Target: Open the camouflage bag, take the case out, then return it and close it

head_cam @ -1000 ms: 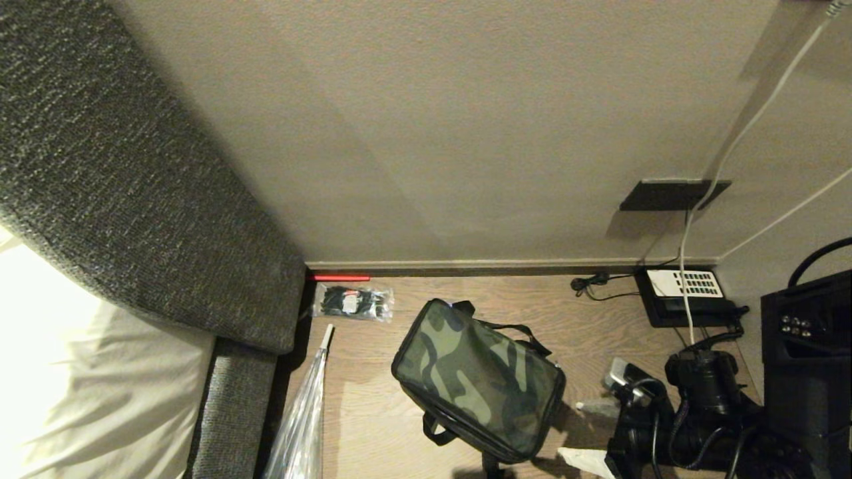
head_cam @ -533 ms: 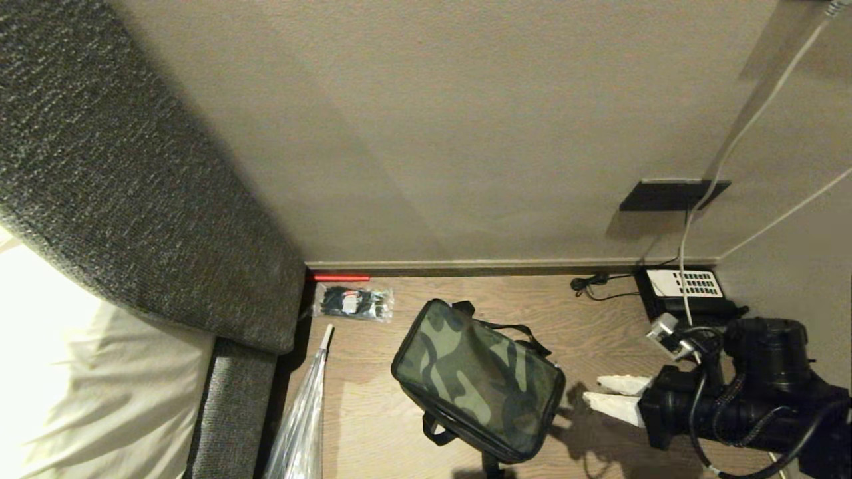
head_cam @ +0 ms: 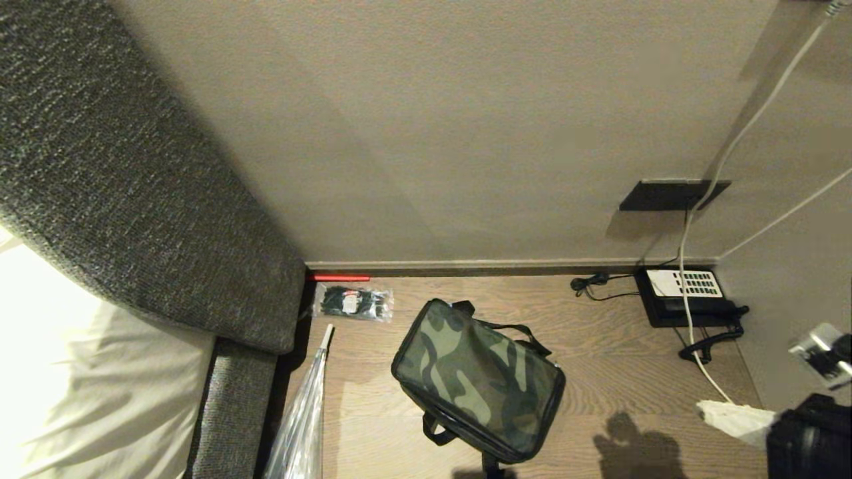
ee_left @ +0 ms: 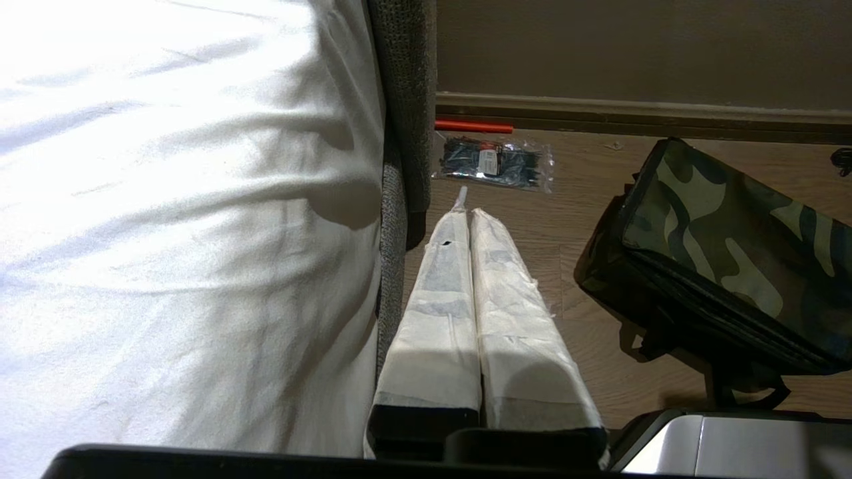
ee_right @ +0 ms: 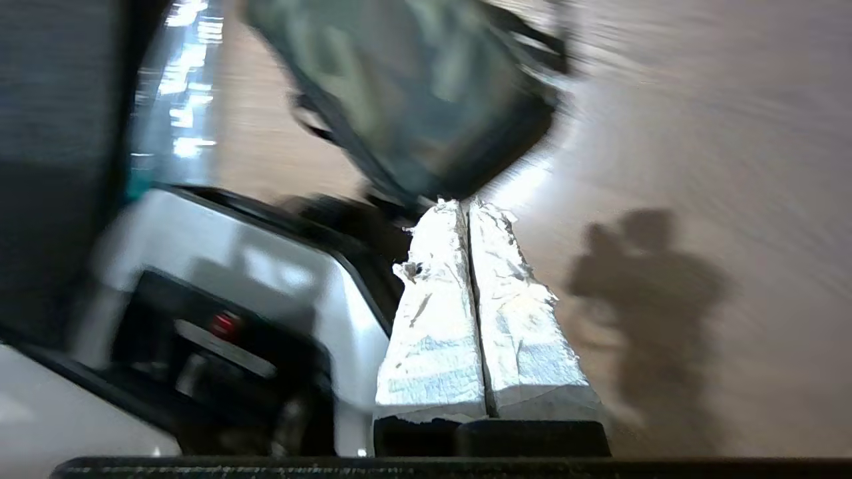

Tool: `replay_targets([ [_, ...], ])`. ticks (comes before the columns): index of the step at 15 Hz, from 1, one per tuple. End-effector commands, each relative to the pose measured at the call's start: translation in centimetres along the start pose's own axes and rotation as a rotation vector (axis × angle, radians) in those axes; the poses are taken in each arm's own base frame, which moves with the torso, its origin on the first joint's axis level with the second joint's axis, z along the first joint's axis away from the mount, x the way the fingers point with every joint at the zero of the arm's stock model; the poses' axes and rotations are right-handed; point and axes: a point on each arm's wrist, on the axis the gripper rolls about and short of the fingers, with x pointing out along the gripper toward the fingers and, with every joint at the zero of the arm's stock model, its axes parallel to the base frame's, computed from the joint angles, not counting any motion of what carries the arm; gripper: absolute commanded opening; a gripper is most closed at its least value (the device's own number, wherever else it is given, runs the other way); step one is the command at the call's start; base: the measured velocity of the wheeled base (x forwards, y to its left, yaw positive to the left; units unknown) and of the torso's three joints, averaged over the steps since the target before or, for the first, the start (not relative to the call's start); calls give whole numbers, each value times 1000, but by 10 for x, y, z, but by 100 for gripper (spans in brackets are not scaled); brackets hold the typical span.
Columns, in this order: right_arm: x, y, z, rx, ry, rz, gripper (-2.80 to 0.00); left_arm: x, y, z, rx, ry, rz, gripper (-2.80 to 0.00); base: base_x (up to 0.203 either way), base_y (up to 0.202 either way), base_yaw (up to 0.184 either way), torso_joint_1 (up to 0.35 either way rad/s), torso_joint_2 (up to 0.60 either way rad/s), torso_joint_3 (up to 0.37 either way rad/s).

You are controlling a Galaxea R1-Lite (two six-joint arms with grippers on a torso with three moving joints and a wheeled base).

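- Head view: camouflage bag (head_cam: 478,380) lies zipped shut on the wooden floor, its long axis running diagonally from the corner nearest the clear packet (head_cam: 353,303) down toward the right gripper (head_cam: 729,417), which sits well apart from the bag, empty, fingers pressed together. No case shows; presumably it is inside.
- Left wrist view: left gripper (ee_left: 466,219) hangs beside the bed (ee_left: 180,219), jaws together, holding nothing; the bag lies well off to its side.
- Right wrist view: blurred; the bag (ee_right: 406,100) lies just beyond the closed fingertips.
- Judgement: the right arm is drawing away from the closed bag, its fingers shut.
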Motion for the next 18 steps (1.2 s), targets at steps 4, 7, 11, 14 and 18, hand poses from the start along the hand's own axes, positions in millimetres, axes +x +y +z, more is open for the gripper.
replay_targets([
  [4,-85,27,-76,1,-102,-230,-280,0,0,-1,-2,0,1,-280,0,0,0,0,0,0],
  [7,-82,26,-98,16,-151,-297,-280,0,0,0,-2,-1,1,-280,0,0,0,0,0,0],
  [11,-79,26,-101,21,-252,-386,-280,0,0,-1,3,0,1,-280,0,0,0,0,0,0],
  [14,-91,33,-111,-33,-459,-425,-280,0,0,-1,0,0,1,-280,0,0,0,0,0,0],
  [18,-93,34,-113,-41,-491,-435,-280,0,0,-1,0,0,1,-280,0,0,0,0,0,0],
])
